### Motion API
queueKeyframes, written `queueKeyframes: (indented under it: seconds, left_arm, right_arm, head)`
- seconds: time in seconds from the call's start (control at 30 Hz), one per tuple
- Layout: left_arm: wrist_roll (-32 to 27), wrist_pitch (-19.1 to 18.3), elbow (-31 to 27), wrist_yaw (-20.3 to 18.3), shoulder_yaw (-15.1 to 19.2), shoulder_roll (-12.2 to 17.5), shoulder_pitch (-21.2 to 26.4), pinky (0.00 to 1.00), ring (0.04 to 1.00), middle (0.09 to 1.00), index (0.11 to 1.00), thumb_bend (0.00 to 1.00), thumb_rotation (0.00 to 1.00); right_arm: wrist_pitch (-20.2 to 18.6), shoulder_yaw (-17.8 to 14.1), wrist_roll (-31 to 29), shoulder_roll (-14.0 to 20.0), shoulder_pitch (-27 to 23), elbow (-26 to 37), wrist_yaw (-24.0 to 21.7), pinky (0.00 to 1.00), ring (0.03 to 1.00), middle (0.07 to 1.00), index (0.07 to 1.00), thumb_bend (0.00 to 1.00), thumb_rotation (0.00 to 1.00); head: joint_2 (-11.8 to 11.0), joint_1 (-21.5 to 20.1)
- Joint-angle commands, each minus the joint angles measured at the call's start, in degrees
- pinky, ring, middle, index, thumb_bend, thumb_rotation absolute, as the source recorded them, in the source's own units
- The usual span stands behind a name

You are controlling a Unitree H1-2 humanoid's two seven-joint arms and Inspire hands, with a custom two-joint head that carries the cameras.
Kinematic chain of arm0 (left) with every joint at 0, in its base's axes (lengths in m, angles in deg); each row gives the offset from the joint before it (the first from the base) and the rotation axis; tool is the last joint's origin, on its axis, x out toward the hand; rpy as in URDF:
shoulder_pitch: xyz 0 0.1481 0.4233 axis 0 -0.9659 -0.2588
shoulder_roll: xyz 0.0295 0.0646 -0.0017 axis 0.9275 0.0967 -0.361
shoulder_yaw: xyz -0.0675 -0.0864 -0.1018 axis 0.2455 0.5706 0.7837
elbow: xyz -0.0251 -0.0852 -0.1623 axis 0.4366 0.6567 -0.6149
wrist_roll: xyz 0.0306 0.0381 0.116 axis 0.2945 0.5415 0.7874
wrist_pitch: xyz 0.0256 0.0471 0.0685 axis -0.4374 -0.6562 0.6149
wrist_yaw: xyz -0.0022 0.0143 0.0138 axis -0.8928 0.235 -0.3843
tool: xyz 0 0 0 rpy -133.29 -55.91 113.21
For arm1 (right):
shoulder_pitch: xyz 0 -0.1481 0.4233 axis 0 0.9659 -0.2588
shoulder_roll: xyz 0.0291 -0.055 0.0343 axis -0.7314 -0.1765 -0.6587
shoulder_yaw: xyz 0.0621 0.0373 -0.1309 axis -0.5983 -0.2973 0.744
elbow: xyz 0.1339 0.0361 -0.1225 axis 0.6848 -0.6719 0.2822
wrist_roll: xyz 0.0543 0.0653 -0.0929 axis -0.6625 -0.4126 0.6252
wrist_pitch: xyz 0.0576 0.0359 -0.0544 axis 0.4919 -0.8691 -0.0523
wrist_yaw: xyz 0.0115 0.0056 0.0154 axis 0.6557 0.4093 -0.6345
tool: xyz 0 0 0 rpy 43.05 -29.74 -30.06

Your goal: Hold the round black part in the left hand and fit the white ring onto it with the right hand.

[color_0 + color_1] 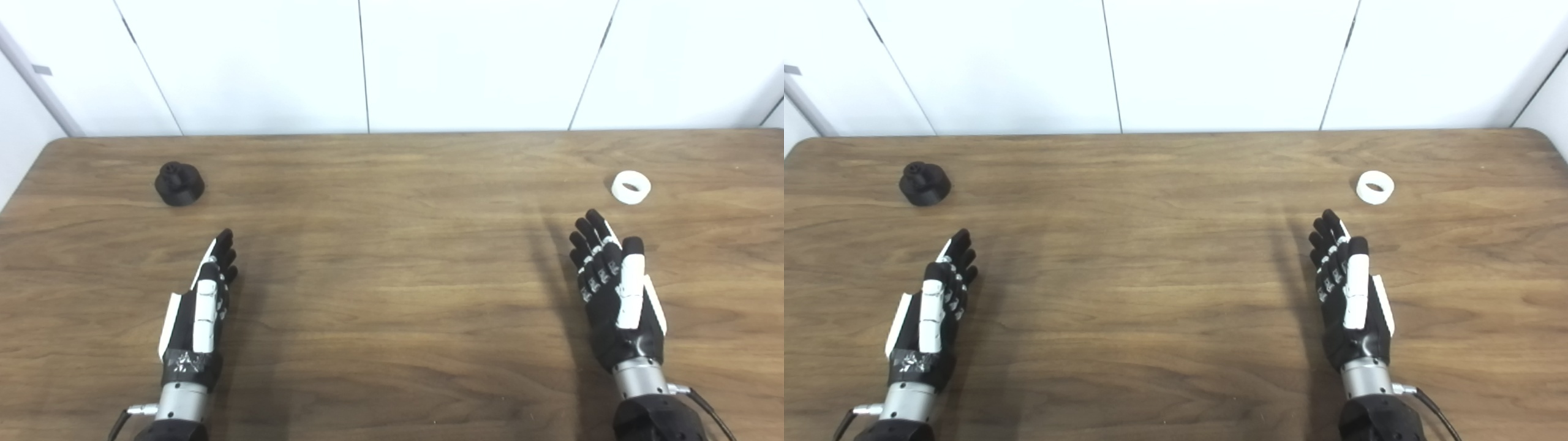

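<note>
Left eye view: the black part [179,182] sits on the wooden table [392,294] at far left, a stub pointing up from its middle. The white ring [631,187] lies flat at far right, well apart from it. The left hand [199,306] hangs above the table, fingers stretched out and holding nothing, near the black part but short of it. The right hand [615,294] is likewise empty, fingers extended and slightly spread, its fingertips just short of the ring. Right eye view: same layout; the black part [925,183] lies ahead and a little left of the left hand [934,306], and the ring [1375,187] ahead and slightly right of the right hand [1350,294]. Neither thing is touched, so the task looks unstarted. Judgement: the step is reaching. The left hand should grip the part around its outer wall, leaving the top free. The right should pinch the ring by its rim, keeping the hole level for seating.
</note>
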Motion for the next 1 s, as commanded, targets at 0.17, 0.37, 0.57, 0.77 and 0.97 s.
queueKeyframes:
  seconds: [0.17, 0.37, 0.57, 0.77, 0.97]
  left_arm:
    - [0.2, 1.0, -2.1, 0.2, -0.4, -0.7, -0.5, 1.00, 1.000, 1.000, 0.982, 0.57, 1.00]
    - [0.5, 1.4, -1.9, 0.4, -0.4, -0.9, -0.5, 1.00, 1.000, 1.000, 0.977, 0.58, 1.00]
    - [1.2, 1.7, -1.8, 0.4, -0.8, -1.0, -0.7, 1.00, 1.000, 1.000, 0.977, 0.57, 1.00]
    - [2.5, 2.8, -1.0, 1.1, -2.0, -2.1, -1.1, 1.00, 1.000, 1.000, 0.978, 0.56, 1.00]
    - [4.3, 3.5, -0.4, 2.3, -3.7, -3.2, -1.7, 1.00, 1.000, 1.000, 0.975, 0.56, 1.00]
  right_arm:
    - [2.5, -0.7, -0.1, -0.1, 2.0, 0.7, -1.4, 1.00, 0.973, 0.948, 0.933, 0.54, 1.00]
    - [2.3, -0.8, 0.0, 0.0, 2.0, 0.7, -1.5, 1.00, 0.970, 0.944, 0.927, 0.55, 1.00]
    - [3.0, -0.9, -0.7, 0.6, 2.3, -0.1, -2.7, 1.00, 0.979, 0.948, 0.936, 0.54, 1.00]
    - [4.0, -1.9, -1.8, 1.6, 2.6, -1.6, -4.6, 1.00, 0.989, 0.960, 0.958, 0.53, 1.00]
    - [6.0, -3.4, -2.2, 2.4, 2.7, -4.5, -6.9, 1.00, 0.993, 0.957, 0.955, 0.56, 1.00]
  head:
    - [-0.4, 0.5]
    - [-0.4, 0.5]
    - [-2.0, 3.1]
    - [-5.2, 8.1]
    - [-8.6, 11.9]
